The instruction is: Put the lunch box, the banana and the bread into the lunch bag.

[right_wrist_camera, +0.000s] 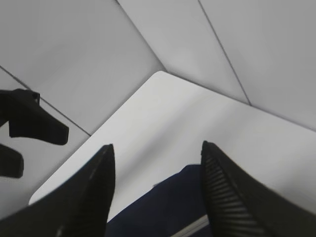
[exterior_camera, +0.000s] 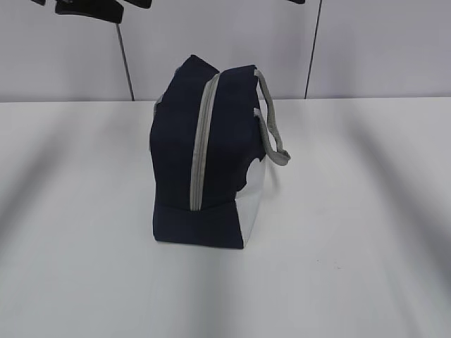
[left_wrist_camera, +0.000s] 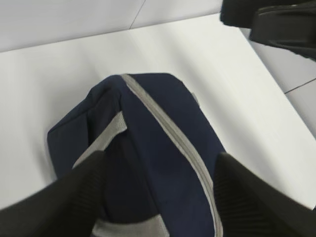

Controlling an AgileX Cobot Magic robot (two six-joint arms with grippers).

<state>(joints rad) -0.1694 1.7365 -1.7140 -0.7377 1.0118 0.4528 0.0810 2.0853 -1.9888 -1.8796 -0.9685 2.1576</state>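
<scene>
The lunch bag is standing upright near the middle of the white counter, its grey zipper tape running closed from the top ridge down the facing end, and its grey webbing handle hanging off the 3 o'clock side. A white side panel is showing along the bag's 4 o'clock edge. Bare counter is lying open all round the bag, widest toward 9 o'clock and 3 o'clock and toward the near edge at 6 o'clock; the far edge is meeting the pale wall just behind the bag at 12 o'clock.

In the left wrist view, the left tool is hovering above the bag, fingers spread wide with the navy top and zipper between them, gripping nothing. In the right wrist view, the right tool is also hanging spread wide and empty, a sliver of the bag showing below it at 6 o'clock and a rounded counter corner lying beyond at 12 o'clock. In the exterior view, only dark arm parts are showing along the top edge.
</scene>
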